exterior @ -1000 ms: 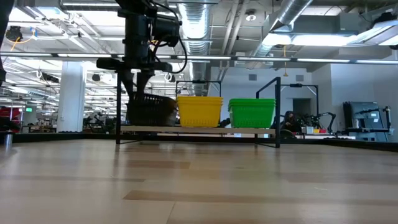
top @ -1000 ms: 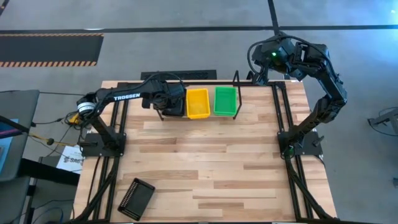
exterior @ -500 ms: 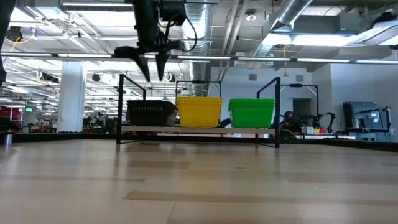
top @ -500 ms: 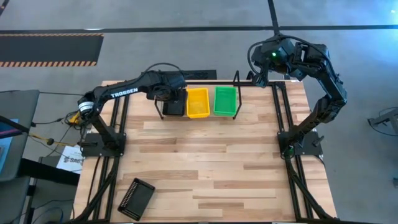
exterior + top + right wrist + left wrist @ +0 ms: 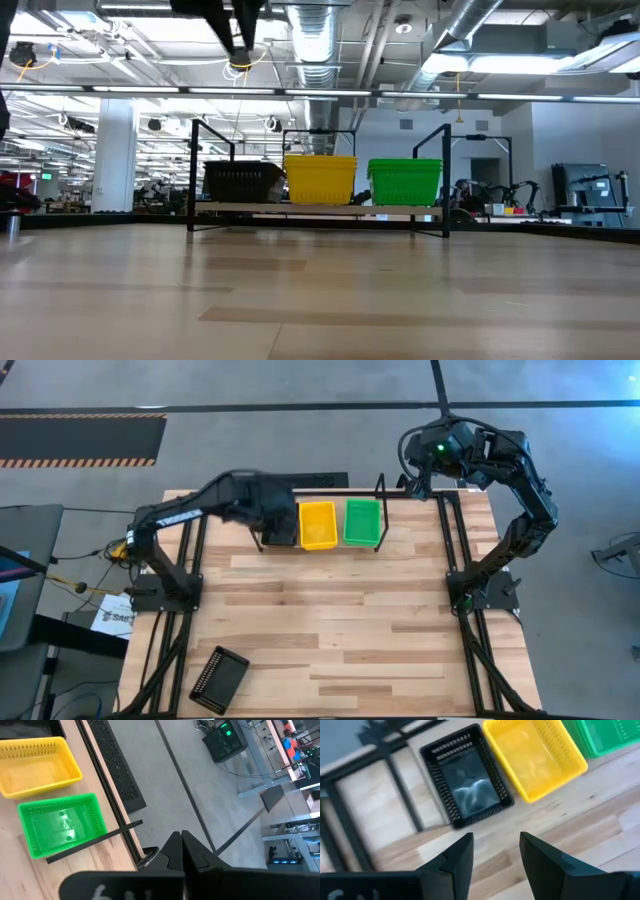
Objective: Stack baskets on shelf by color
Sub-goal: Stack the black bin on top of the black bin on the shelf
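Your left claw (image 5: 495, 855) hangs above the black mesh-sided plastic basket (image 5: 466, 782), released and empty, fingers apart; from the low camera it sits high over the rack's left end. That black basket rests at the left end of the low black tube shelf with the pale wooden board (image 5: 320, 209), touching the yellow mesh plastic basket (image 5: 318, 524) in the middle, and the bright green mesh plastic basket (image 5: 362, 521) stands just beside it on the right. A second black mesh basket (image 5: 218, 679) lies tilted near the front left corner of the wooden desk (image 5: 340, 620), well apart from the shelf. Your right claw (image 5: 181, 851) waits clenched beyond the desk's far right corner, holding nothing
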Controlling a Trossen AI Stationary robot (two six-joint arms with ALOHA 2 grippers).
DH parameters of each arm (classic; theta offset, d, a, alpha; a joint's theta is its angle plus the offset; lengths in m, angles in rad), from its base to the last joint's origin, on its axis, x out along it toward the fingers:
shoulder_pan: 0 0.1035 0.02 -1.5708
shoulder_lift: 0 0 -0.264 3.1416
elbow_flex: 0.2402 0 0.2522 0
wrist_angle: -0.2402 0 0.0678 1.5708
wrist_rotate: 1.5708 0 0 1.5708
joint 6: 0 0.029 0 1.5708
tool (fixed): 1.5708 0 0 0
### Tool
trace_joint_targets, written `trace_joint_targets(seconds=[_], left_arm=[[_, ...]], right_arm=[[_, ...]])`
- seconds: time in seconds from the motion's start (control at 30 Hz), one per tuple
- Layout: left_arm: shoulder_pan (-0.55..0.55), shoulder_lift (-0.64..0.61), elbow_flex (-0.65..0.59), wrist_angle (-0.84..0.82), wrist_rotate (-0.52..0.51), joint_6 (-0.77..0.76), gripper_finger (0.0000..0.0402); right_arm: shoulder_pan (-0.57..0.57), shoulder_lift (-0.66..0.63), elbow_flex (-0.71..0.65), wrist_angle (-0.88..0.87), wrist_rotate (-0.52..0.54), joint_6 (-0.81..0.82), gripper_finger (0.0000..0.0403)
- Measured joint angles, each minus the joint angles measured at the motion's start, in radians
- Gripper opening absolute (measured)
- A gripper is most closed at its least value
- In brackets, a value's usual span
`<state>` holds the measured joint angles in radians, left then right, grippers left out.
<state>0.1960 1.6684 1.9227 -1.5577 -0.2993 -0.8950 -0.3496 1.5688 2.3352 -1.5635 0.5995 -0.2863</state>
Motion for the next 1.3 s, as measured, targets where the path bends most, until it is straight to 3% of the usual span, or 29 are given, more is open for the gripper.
trace_joint_targets(seconds=[0.1, 0.27, 0.5, 0.73, 0.9, 1.13, 1.3], left_arm=[[-0.118, -0.013, 0.020, -0.005, -0.078, -0.068, 0.0148], [-0.295, -0.030, 0.006, -0.011, -0.114, -0.223, 0.0148], [-0.414, -0.045, -0.126, -0.012, -0.149, -0.291, 0.0148], [-0.501, -0.105, -0.348, -0.011, 0.005, -0.364, 0.0148], [-0.619, -0.197, -0.488, -0.015, 0.093, -0.541, 0.0148], [-0.844, -0.324, -0.595, 0.049, 0.129, -0.813, 0.0148], [-0.937, -0.335, -0.627, 0.087, 0.285, -0.931, 0.0148]], right_arm=[[0.000, 0.000, 0.000, 0.000, 0.000, 0.009, 0.0001], [0.000, 0.000, 0.000, 0.002, 0.000, 0.026, 0.0001], [0.000, 0.000, 0.000, 0.002, 0.000, 0.051, 0.0001], [0.000, 0.000, 0.000, 0.001, 0.000, 0.079, 0.0001], [0.000, 0.000, 0.000, 0.001, 0.000, 0.102, 0.0001], [0.000, 0.000, 0.000, 0.001, 0.000, 0.148, 0.0001], [0.000, 0.000, 0.000, 0.001, 0.000, 0.182, 0.0001]])
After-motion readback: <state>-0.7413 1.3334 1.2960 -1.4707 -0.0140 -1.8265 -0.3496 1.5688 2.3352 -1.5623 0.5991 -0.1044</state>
